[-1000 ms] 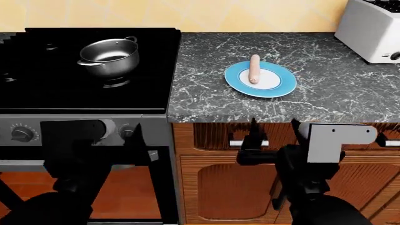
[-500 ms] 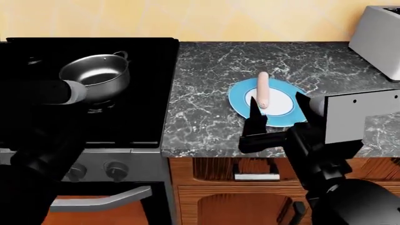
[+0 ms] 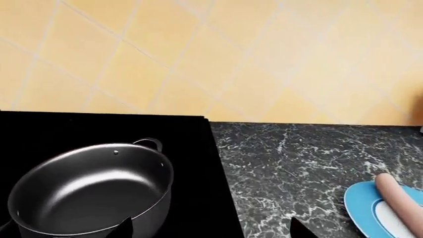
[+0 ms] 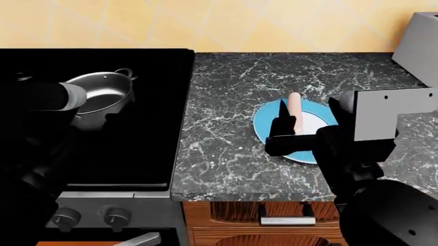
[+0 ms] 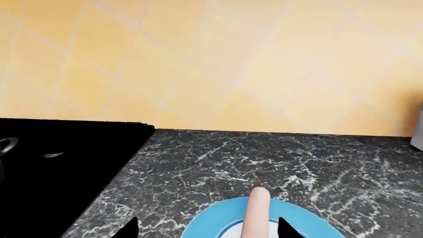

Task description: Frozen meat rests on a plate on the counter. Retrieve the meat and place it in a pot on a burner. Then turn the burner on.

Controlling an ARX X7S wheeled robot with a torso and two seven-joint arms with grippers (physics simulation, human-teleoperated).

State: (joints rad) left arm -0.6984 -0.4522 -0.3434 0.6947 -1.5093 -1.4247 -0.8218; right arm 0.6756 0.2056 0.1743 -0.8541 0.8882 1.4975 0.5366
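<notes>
while the right pincer (image 4: 305,114) hangs wide and empty, the sausage (image 4: 295,110) between its tips on the plate (image 4: 263,123), it has crept forward; left pincer's opening can't be told.

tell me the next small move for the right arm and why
Probably lower the right gripper straight down around the sausage. In the right wrist view the sausage lies centred between the two open fingertips, both of which show at the frame's edge, and it lies untouched on the plate. The pot on the stove sits empty, so grasping comes first.
</notes>
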